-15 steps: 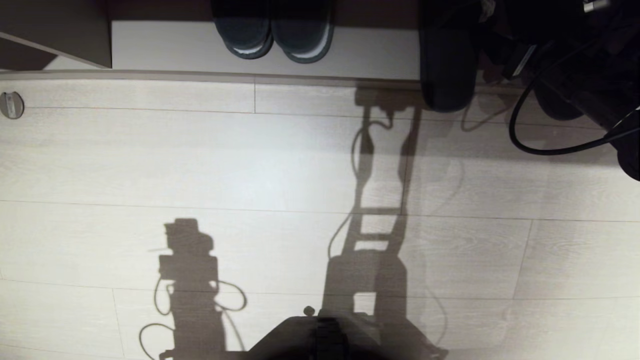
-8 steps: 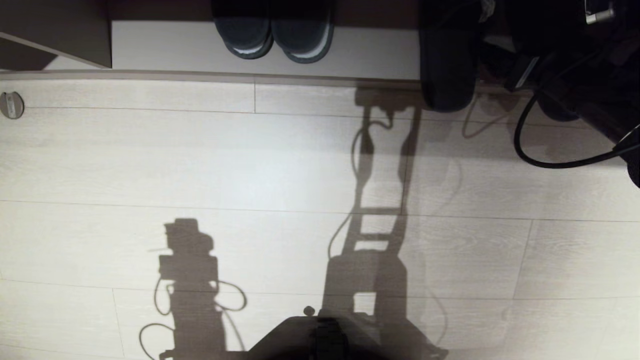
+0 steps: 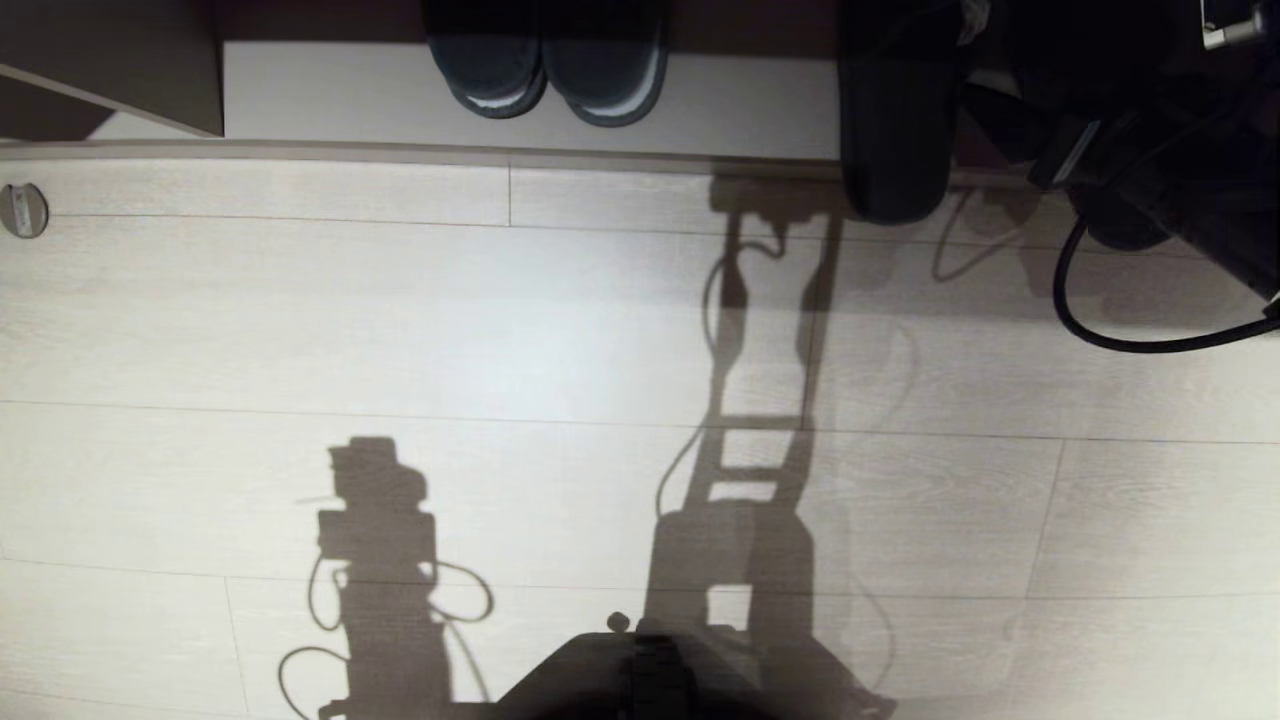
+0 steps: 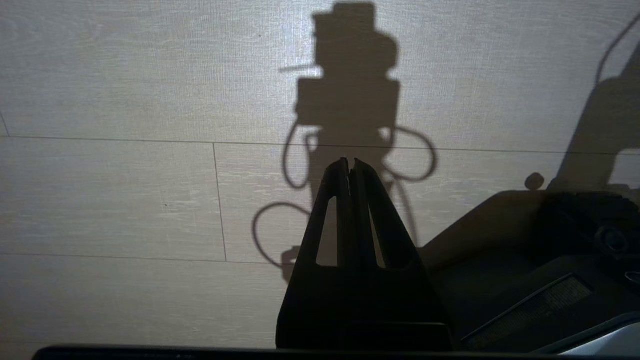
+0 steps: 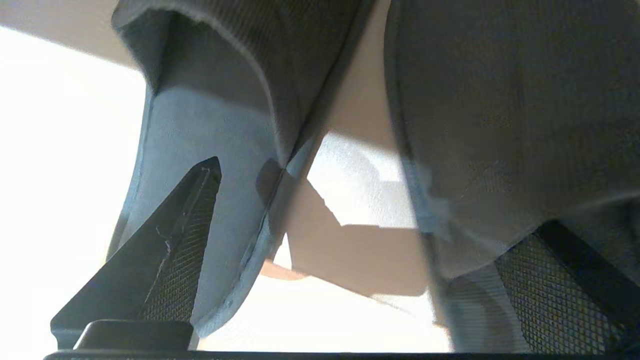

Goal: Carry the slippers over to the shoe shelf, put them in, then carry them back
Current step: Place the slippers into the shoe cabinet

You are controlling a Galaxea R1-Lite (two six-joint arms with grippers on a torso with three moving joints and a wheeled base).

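Two grey-blue slippers rest at the right of the shoe shelf, heels toward me. One slipper overhangs the shelf's front edge; the other slipper is half hidden under my right arm. In the right wrist view my right gripper is open. One finger lies over the insole of one slipper. The other finger sits at the opening of the second slipper. Between them only the pale shelf board shows. My left gripper is shut and empty, parked above the floor.
A darker pair with whitish lining stands on the shelf board left of the slippers. An upright panel bounds the cubby at far left. A round metal disc sits in the floor. A black cable loops below my right arm. My base is at the near edge.
My right arm and its cable have shifted to the right in the head view. The slippers and the dark pair have stayed where they were.
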